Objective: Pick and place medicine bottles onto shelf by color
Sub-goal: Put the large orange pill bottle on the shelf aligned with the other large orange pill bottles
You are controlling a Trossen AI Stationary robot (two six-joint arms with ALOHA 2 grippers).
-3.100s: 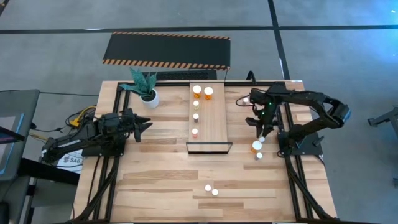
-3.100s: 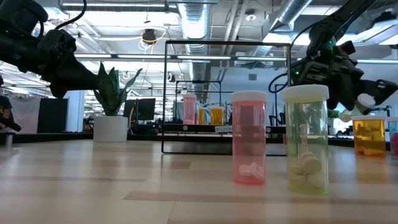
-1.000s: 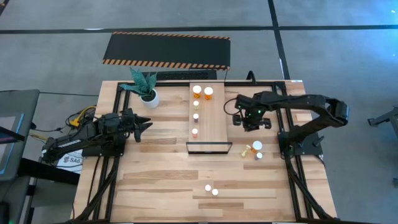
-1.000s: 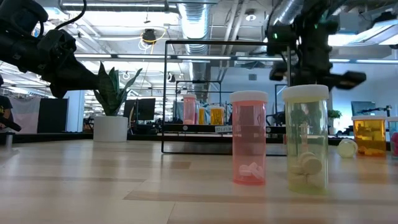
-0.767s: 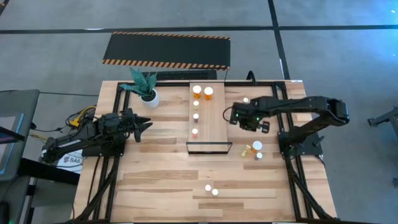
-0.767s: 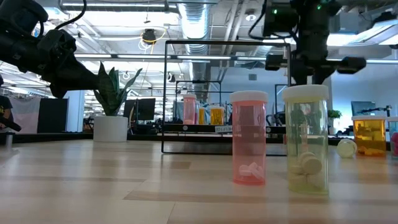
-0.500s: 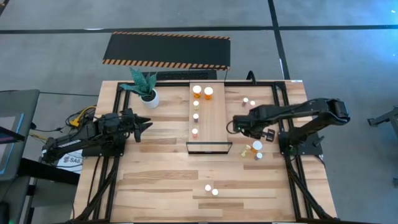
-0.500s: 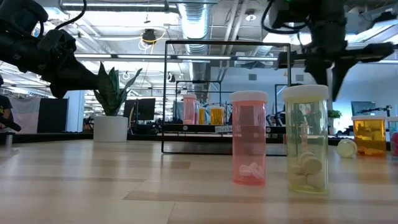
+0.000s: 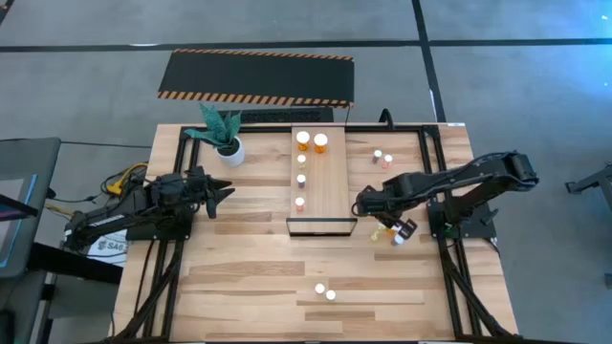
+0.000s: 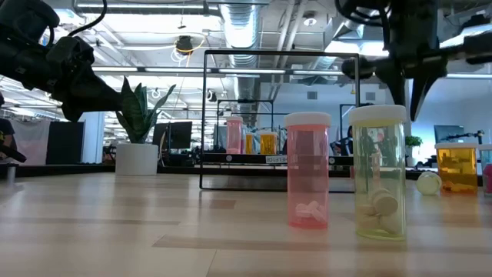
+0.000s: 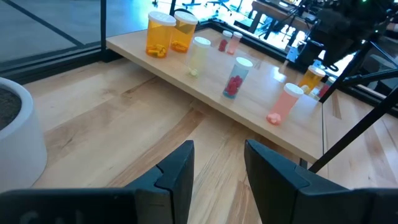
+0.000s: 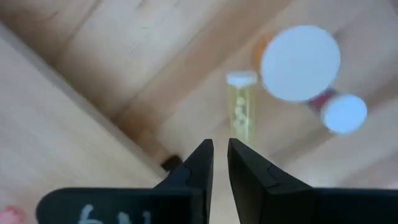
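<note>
I read no labels. Small yellowish white-capped bottle (image 12: pixel 241 111) toppled near pale wood shelf (image 9: pixel 330 191) framed end, long axis toward table's right edge. Right gripper (image 9: pixel 367 203) above it, clenched, empty. Left gripper (image 11: pixel 217 163) part-spread, empty, near left edge.

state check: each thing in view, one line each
left gripper: open, empty, parked left of the shelf
right gripper: shut, empty, above the fallen bottle
shelf: five bottles standing on it
yellowish bottle: lying on its side on the table
large orange bottle: upright, capped
pink bottle: upright, capped
green-tinted bottle: upright, capped
plant pot: upright
</note>
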